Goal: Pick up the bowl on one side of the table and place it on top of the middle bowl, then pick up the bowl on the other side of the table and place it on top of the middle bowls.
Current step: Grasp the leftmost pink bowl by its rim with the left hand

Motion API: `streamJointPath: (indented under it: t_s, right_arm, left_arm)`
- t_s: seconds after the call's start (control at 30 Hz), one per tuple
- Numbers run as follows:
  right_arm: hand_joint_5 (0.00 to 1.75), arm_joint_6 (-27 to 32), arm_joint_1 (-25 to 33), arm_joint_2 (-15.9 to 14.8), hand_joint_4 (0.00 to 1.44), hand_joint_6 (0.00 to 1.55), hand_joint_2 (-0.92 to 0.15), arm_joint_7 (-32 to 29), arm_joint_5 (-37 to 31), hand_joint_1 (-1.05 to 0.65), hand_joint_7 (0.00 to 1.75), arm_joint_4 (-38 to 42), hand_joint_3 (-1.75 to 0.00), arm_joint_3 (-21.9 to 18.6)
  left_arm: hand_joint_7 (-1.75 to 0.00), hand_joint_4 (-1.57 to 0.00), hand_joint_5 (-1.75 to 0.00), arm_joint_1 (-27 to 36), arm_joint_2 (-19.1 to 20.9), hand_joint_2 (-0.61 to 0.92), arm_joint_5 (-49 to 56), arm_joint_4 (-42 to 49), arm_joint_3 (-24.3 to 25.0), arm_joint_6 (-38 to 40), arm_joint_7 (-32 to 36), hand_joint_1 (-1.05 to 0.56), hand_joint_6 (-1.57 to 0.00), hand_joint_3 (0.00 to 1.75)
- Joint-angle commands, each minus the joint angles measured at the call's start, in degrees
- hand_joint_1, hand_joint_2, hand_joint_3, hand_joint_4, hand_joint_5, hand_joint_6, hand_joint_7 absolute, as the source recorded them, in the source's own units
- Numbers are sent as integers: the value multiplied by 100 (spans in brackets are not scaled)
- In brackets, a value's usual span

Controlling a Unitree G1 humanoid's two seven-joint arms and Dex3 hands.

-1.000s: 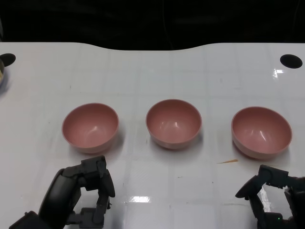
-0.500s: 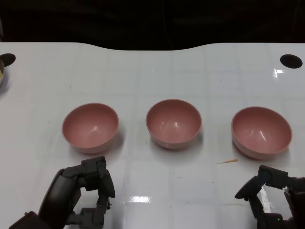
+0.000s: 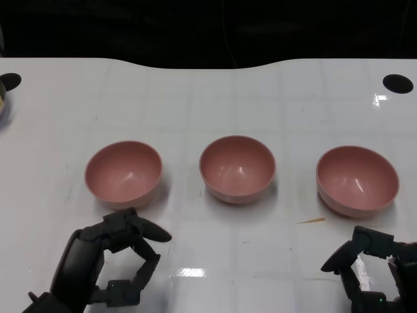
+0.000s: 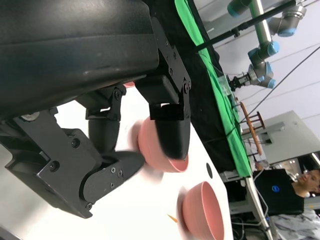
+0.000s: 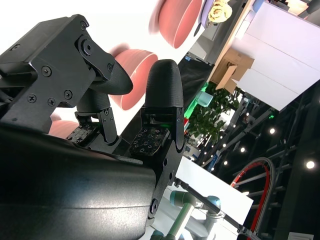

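Across the middle of the white table (image 3: 195, 98) three pink bowls stand in a row, well apart: the left bowl (image 3: 123, 173), the middle bowl (image 3: 237, 168) and the right bowl (image 3: 357, 180), all upright and empty. They look like light, rigid plastic or melamine with smooth, glossy walls, so likely slippery; the thin rim seems the best hold, thumb inside and fingers outside. Near the left bowl, the left hand (image 3: 107, 264) hovers with fingers spread apart, holding nothing. Close to the table's near edge, the right hand (image 3: 371, 267) sits by the right bowl, fingers parted and empty. A small brown fleck (image 3: 311, 221) lies just beside the right bowl.
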Motion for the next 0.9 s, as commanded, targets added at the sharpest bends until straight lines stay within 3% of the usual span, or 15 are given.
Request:
streamJointPath:
  t_s: [0.03,0.1,0.23,0.47,0.67,0.9]
  right_arm:
    - [147,-26,49,-37,84,88,-34,-45,14,-1,111,-46,-136,-62]
    - [147,-22,54,-38,84,88,-34,-43,10,-1,111,-56,-137,-62]
    - [147,-29,47,-29,84,88,-33,-51,0,-1,112,-54,-138,-61]
    - [147,-47,45,-41,83,87,-33,-18,42,0,112,-21,-139,-35]
    - [148,-9,49,-30,82,86,-34,-23,21,-1,112,-36,-138,-34]
    - [149,6,35,-24,82,86,-34,0,49,2,113,-49,-137,-11]
  left_arm:
    - [-30,-61,-90,-41,166,71,308,-125,68,-32,281,-19,-71,52]
    - [-13,-62,-70,-16,243,79,622,-374,77,183,473,-24,-69,31]
    - [-2,-57,-55,33,406,90,1447,-912,98,697,963,-35,-63,10]
    - [0,-47,-47,83,701,92,2744,-1640,28,1454,1732,-44,-51,4]
    - [0,-39,-43,-88,878,91,3678,-2034,-182,2329,2060,-42,-42,2]
    - [0,-32,-37,-516,1115,89,5282,-2029,-788,3562,2585,-43,-33,0]
